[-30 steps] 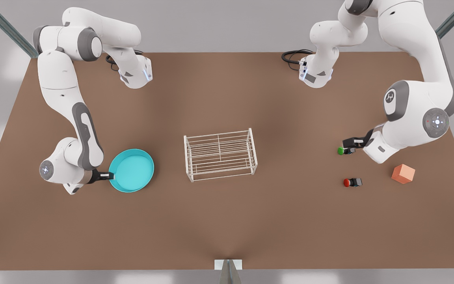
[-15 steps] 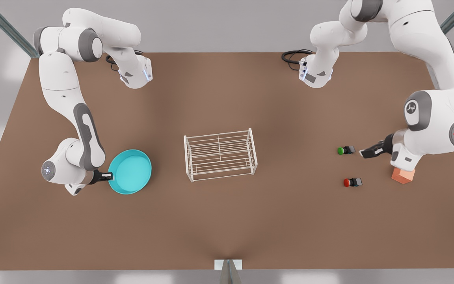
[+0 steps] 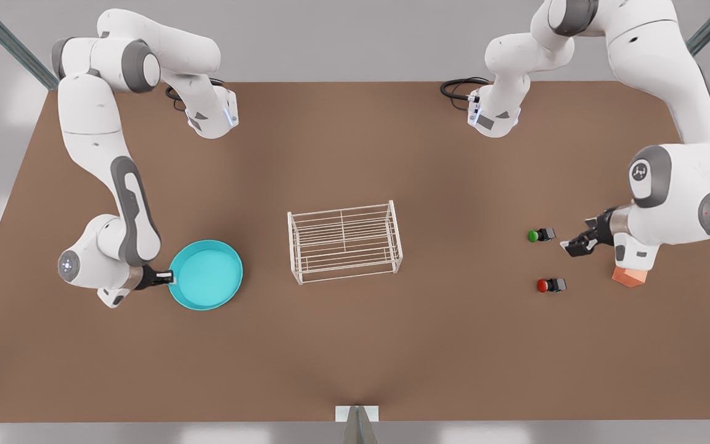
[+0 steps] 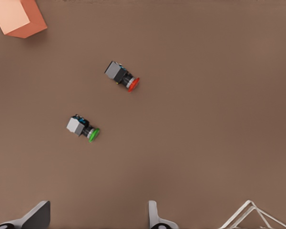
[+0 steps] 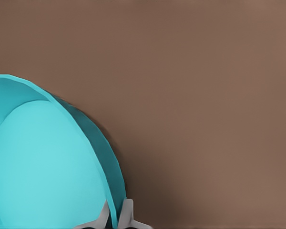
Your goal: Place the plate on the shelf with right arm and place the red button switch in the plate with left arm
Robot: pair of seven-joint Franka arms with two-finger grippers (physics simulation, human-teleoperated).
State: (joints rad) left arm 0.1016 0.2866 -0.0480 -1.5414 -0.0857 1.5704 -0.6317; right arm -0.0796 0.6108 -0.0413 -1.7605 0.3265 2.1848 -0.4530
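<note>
Two white jointed arms work over one brown matte desk [image 3: 355, 345]. On it are one plate, one rack, two small switches and one cube.

The right gripper [image 3: 167, 277], on the front view's left, has its jaws clenched on the rim of the plate [image 3: 206, 275], one finger inside and one outside, as the right wrist view shows [image 5: 115, 217]. The plate is a round, smooth turquoise dish with a raised rim and a lighter inside, well left of the shelf [image 3: 344, 240].

The shelf is a rectangular rack of thin white wire with a barred top, its long axis running left to right at the desk's middle.

The left gripper [image 3: 579, 242] hovers on the front view's right, jaws released and apart, beside the green switch [image 3: 540, 234]. The red button switch [image 3: 550, 285] lies on its side nearer the viewer, black body to the right, red cap pointing left. The orange cube [image 3: 629, 277] sits partly under the left arm's wrist.
</note>
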